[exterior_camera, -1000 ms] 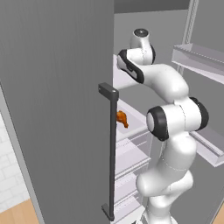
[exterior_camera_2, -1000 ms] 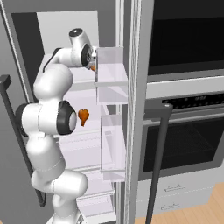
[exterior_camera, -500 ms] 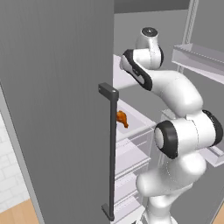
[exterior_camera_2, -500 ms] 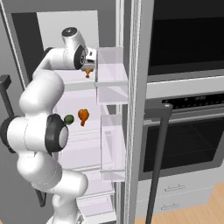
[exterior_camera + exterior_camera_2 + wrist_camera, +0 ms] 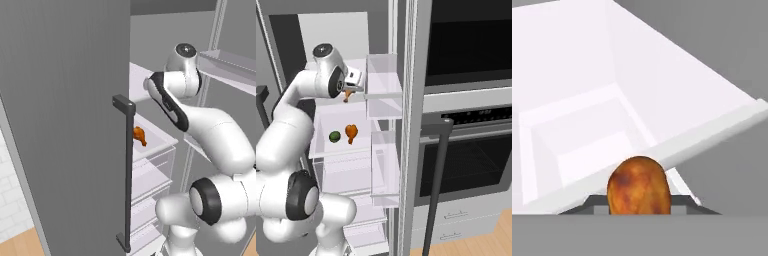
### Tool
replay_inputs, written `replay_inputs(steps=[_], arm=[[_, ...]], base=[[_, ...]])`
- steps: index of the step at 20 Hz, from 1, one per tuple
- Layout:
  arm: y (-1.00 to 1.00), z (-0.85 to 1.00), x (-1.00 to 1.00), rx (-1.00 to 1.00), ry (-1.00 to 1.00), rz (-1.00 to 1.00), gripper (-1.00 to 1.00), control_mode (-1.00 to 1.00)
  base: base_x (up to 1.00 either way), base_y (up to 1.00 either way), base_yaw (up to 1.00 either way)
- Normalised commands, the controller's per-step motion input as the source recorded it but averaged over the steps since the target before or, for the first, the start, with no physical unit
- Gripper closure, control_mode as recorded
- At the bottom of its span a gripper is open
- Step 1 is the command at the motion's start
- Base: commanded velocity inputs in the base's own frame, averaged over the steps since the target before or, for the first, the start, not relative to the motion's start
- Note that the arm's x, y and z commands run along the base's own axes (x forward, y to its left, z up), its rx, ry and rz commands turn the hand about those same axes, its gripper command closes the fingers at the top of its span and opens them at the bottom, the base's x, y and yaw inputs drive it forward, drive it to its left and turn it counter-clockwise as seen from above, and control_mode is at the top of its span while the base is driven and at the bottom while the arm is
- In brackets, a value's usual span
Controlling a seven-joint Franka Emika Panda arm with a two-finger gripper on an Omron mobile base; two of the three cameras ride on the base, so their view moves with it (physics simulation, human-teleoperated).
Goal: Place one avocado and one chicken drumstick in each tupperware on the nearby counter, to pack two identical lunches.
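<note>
My gripper (image 5: 349, 90) is up at the fridge's upper shelf, shut on a chicken drumstick (image 5: 348, 94) that hangs just below the hand. In the hand view the plump orange-brown end of that drumstick (image 5: 638, 186) sits between my gripper (image 5: 638, 201), with a white shelf tray behind it. One shelf lower lie a second chicken drumstick (image 5: 351, 132) and a dark green avocado (image 5: 334, 136) side by side. That drumstick (image 5: 139, 135) also shows in the left base view, where my wrist mostly hides my hand. The tupperware and the counter are out of view.
The open grey fridge door (image 5: 65, 125) with its dark vertical handle (image 5: 128, 170) stands close on the left. Clear door bins (image 5: 383, 75) hang right of the shelves. A built-in oven (image 5: 466, 165) lies further right.
The arm's elbow has swung down and outward. The hand has come slightly lower at the upper shelf, carrying the drumstick with it.
</note>
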Motion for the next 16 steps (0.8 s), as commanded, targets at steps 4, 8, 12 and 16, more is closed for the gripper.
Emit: replay_inputs(steps=[4,8,12,16], arm=[[0.00,0.00,-1.00,0.06,0.00,-0.02,1.00,-1.00],[-0.02,-0.01,-1.00,0.00,0.00,0.00,1.00,-1.00],[-0.17,-0.27,-1.00,0.00,0.00,0.00,1.00,-1.00],[-0.11,-0.47,-1.00,-0.01,0.00,0.00,1.00,-1.00]], base=[[0.00,0.00,0.00],[0.00,0.00,0.00],[0.00,0.00,0.00],[0.00,0.00,0.00]])
